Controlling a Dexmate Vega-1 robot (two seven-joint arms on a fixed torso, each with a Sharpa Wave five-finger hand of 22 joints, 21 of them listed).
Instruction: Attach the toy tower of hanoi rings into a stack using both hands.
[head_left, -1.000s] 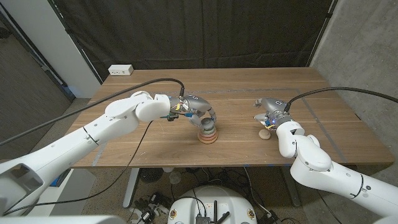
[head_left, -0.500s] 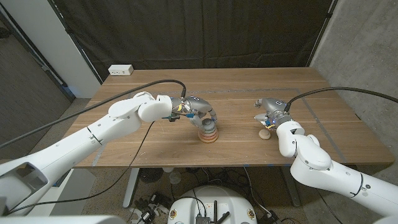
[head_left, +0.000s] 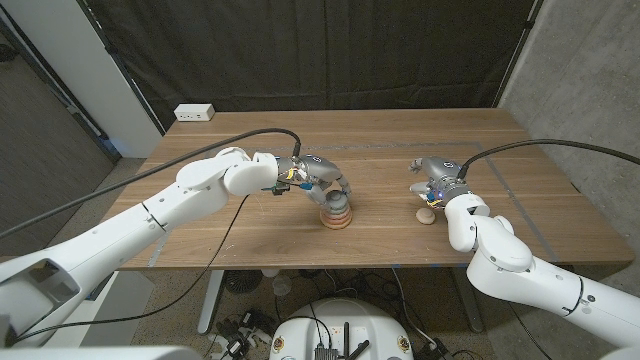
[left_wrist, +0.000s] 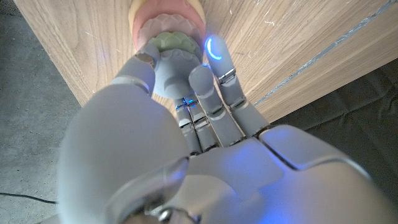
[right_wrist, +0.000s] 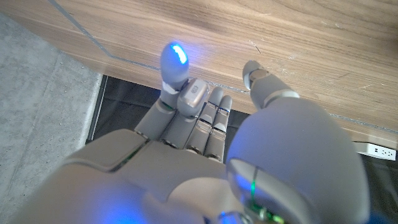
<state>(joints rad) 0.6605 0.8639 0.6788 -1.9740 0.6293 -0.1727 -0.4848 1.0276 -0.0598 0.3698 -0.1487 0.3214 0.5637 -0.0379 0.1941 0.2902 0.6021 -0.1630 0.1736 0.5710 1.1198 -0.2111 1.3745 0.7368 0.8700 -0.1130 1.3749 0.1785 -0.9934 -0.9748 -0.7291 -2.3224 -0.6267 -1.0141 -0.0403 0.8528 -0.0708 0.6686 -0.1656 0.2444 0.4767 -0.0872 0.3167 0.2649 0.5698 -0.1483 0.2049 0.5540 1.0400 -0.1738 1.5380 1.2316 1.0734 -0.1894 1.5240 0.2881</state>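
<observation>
A ring stack (head_left: 336, 215) stands mid-table on a tan wooden base (left_wrist: 166, 7), with a pink ring (left_wrist: 169, 26), a green ring (left_wrist: 176, 42) and a grey ring (left_wrist: 172, 67) on top. My left hand (head_left: 322, 184) reaches over the stack and holds the grey ring between thumb and fingers (left_wrist: 203, 84). My right hand (head_left: 435, 176) hangs to the right, most fingers (right_wrist: 200, 115) curled in, one lit fingertip and the thumb standing out, nothing in it. A small tan wooden piece (head_left: 427, 215) lies on the table just in front of it.
The wooden table (head_left: 400, 140) has a white power strip (head_left: 194, 113) at its far left corner. Black cables run along both arms. A dark curtain hangs behind the table.
The left arm has edged slightly to the right while its hand stays on the stack's top ring. The right hand has not moved.
</observation>
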